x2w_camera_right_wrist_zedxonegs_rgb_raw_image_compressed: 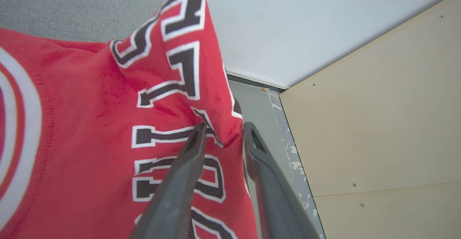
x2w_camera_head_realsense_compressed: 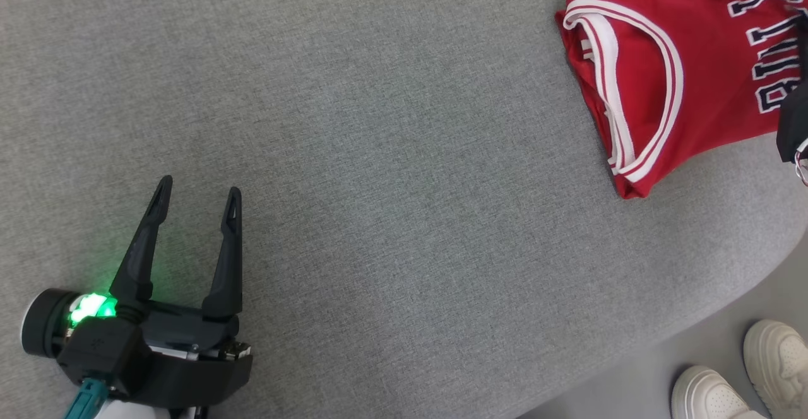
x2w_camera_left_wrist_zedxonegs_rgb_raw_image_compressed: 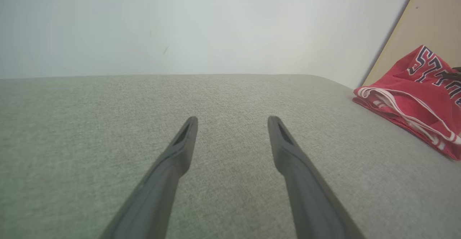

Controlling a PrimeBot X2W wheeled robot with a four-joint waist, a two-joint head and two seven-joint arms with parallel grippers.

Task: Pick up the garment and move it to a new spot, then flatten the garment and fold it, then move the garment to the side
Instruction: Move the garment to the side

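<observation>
The garment [x2w_camera_head_realsense_compressed: 656, 84] is a red jersey with white trim and dark letters. It lies folded at the far right of the grey cushioned surface [x2w_camera_head_realsense_compressed: 391, 173]. In the right wrist view, my right gripper [x2w_camera_right_wrist_zedxonegs_rgb_raw_image_compressed: 225, 132] has its fingers slightly apart over the lettered edge of the garment [x2w_camera_right_wrist_zedxonegs_rgb_raw_image_compressed: 93, 131]. A ridge of red cloth sits between the tips, and a thin gap shows beside the right finger. My left gripper [x2w_camera_head_realsense_compressed: 197, 207] rests at the lower left, open and empty, far from the jersey. The left wrist view shows the left gripper [x2w_camera_left_wrist_zedxonegs_rgb_raw_image_compressed: 232, 123] over bare cushion and the garment [x2w_camera_left_wrist_zedxonegs_rgb_raw_image_compressed: 414, 98] at its right edge.
The cushion's rounded front edge [x2w_camera_head_realsense_compressed: 726, 293] runs along the lower right, with grey floor beyond it. A person's white shoes [x2w_camera_head_realsense_compressed: 745, 375] stand on that floor. A beige panel [x2w_camera_right_wrist_zedxonegs_rgb_raw_image_compressed: 378, 123] and a white wall [x2w_camera_left_wrist_zedxonegs_rgb_raw_image_compressed: 180, 26] lie behind the surface.
</observation>
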